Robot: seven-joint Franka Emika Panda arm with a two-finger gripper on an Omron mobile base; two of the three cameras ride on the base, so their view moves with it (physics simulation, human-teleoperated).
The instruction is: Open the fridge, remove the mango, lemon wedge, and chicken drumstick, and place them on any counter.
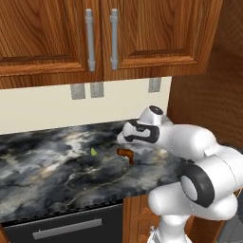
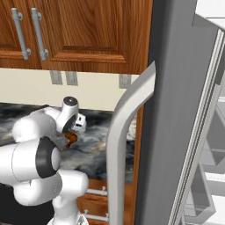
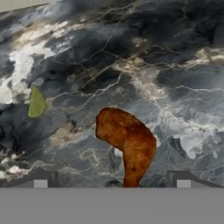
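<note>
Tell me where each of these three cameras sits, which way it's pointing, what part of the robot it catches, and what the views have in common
Left base view: behind the arm's left, looking forward and down at the counter; the white arm rises lower right.
Right base view: behind the arm's right, facing the counter past the fridge door; the arm rises lower left.
Hand view: on the hand, looking down at the counter over the open gripper.
Shared: all three show the chicken drumstick lying on the counter; the left base and hand views share the lemon wedge.

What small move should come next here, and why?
Probably lift the claw straight up: it is open, and the chicken drumstick lies on the counter clear of its tips. The lemon wedge lies there too; the mango may still need fetching.
</note>
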